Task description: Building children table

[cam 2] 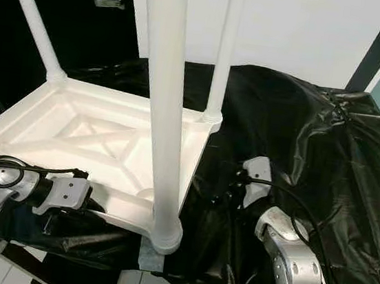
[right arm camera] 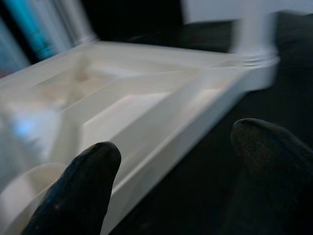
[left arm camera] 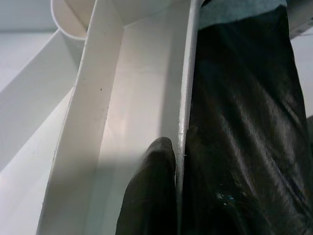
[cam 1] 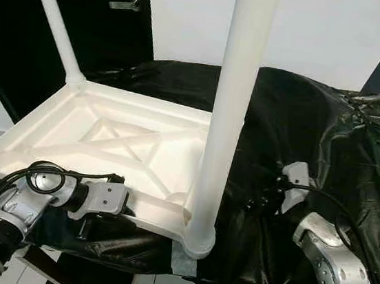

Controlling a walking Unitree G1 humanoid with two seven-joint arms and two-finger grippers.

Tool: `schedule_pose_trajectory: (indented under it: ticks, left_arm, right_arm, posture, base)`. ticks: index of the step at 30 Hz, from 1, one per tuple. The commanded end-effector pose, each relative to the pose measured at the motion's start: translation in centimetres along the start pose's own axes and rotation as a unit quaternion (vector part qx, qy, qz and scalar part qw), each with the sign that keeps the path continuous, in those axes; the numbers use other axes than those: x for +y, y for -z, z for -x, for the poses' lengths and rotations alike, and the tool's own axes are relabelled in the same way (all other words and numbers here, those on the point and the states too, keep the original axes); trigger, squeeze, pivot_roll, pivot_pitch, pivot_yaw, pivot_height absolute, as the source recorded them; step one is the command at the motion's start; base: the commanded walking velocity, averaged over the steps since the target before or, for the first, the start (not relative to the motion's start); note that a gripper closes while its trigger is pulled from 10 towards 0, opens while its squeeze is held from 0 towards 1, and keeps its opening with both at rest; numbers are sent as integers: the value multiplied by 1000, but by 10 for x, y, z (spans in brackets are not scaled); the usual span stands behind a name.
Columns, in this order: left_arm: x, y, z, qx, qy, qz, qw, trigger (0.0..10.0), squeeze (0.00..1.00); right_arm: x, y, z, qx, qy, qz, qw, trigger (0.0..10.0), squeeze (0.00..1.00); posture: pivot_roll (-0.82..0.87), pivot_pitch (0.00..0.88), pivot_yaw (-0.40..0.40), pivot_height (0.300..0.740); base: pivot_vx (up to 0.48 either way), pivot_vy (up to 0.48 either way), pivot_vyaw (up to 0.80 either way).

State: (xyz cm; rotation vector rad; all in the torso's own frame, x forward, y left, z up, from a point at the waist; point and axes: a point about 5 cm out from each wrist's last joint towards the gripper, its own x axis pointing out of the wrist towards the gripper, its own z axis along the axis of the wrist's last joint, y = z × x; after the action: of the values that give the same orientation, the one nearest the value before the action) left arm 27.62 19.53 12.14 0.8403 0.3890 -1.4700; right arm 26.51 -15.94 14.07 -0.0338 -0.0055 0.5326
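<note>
In the left eye view, the white children table (cam 1: 118, 136) lies upside down on a surface covered with black plastic sheet (cam 1: 302, 128), its legs pointing up. The near leg (cam 1: 228, 112) stands upright in the front corner, its long axis vertical. The left tool (cam 1: 102, 204) is at the table's front rim, so the left arm is clearly nearer. The right tool (cam 1: 267, 193) hovers over the sheet, apart from the table, which lies to its left.

In the left wrist view, one black finger (left arm camera: 151, 196) presses inside the rim wall (left arm camera: 183, 98); the tool looks clamped on this rim.

In the right wrist view, two fingers (right arm camera: 80, 191) stand apart, holding nothing, with the table's side beyond them.
</note>
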Motion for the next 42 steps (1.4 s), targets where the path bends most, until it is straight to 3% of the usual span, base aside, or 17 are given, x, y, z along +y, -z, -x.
schedule_pose_trajectory:
  ticks: [1, 7, 8, 9, 11, 12, 13, 14, 15, 18, 19, 23, 24, 25, 26, 31, 42]
  left_arm:
    - [-1, 13, 0, 7, -78, 52, 996, 0, 0]
    - [-2, 10, -8, -1, -123, 72, 990, 0, 0]
    - [-1, 10, -11, -2, -141, 76, 987, 824, 0]
    - [3, 10, -14, -2, -175, 86, 981, 3412, 0]
    - [3, 10, -14, -2, -175, 86, 981, 3412, 0]
    - [4, 10, -16, -1, -185, 87, 979, 4941, 0]
    - [7, 10, -17, 4, -205, 92, 974, 8471, 0]
    - [9, 10, -17, 8, -218, 95, 971, 8471, 0]
    - [12, 11, -18, 12, -233, 99, 967, 9961, 0]
    - [13, 11, -18, 13, -241, 112, 964, 10000, 0]
    - [15, 10, -18, 11, -247, 118, 962, 10000, 1000]
    - [16, 5, -20, -1, -241, 116, 964, 10000, 1000]
    - [16, 3, -20, -5, -236, 113, 965, 10000, 914]
    - [16, 1, -20, -8, -234, 111, 966, 10000, 173]
    - [15, 0, -20, -9, -230, 105, 967, 10000, 0]
    - [12, -3, -18, -19, -216, 106, 971, 10000, 0]
    - [-5, -37, 7, -158, -167, 151, 961, 10000, 0]
  right_arm:
    - [-2, 1, 4, -5, 37, -3, 999, 10000, 0]
    - [2, 9, 15, -14, 122, -8, 992, 10000, 0]
    - [4, 10, 18, -22, 133, -13, 991, 10000, 0]
    - [7, 10, 24, -29, 146, -22, 989, 10000, 0]
    - [7, 10, 24, -29, 146, -22, 989, 10000, 0]
    - [9, 11, 27, -28, 145, -20, 989, 10000, 0]
    - [11, 11, 32, -29, 141, -8, 990, 10000, 0]
    - [14, 11, 36, -30, 139, 1, 990, 10000, 0]
    - [17, 13, 40, -26, 132, 7, 991, 10000, 0]
    - [23, 14, 45, -25, 132, 10, 991, 10000, 0]
    - [27, 15, 48, -25, 129, 16, 991, 10000, 0]
    - [38, 17, 54, -16, 109, 7, 994, 10000, 0]
    - [40, 18, 56, -13, 102, 9, 995, 10000, 0]
    - [42, 19, 57, -10, 95, 13, 995, 10000, 0]
    - [44, 20, 59, -8, 89, 12, 996, 10000, 0]
    - [45, 20, 63, -4, 64, 15, 998, 10000, 0]
    - [54, 15, 75, 24, -77, 28, 996, 10000, 0]
  posture:
    - [41, 0, 28, 740]
    - [36, 0, 35, 740]
    - [34, 0, 35, 740]
    - [31, 0, 34, 740]
    - [31, 0, 34, 740]
    - [31, 0, 33, 740]
    - [32, 0, 31, 740]
    - [32, 0, 29, 740]
    - [30, 0, 29, 740]
    - [27, 0, 25, 740]
    - [26, 0, 25, 740]
    - [26, 0, 22, 740]
    - [25, 0, 23, 740]
    - [25, 0, 23, 740]
    - [28, 0, 24, 740]
    - [29, 0, 28, 740]
    - [52, 0, 22, 740]
  base:
    - [0, 0, 0]
    - [0, 0, 0]
    - [0, 0, 0]
    - [0, 0, 0]
    - [0, 0, 0]
    - [0, 0, 0]
    - [0, 0, 0]
    - [0, 0, 0]
    - [0, 0, 0]
    - [0, 0, 0]
    - [0, 0, 0]
    - [0, 0, 0]
    - [0, 0, 0]
    - [0, 0, 0]
    - [0, 0, 0]
    - [0, 0, 0]
    - [0, 0, 0]
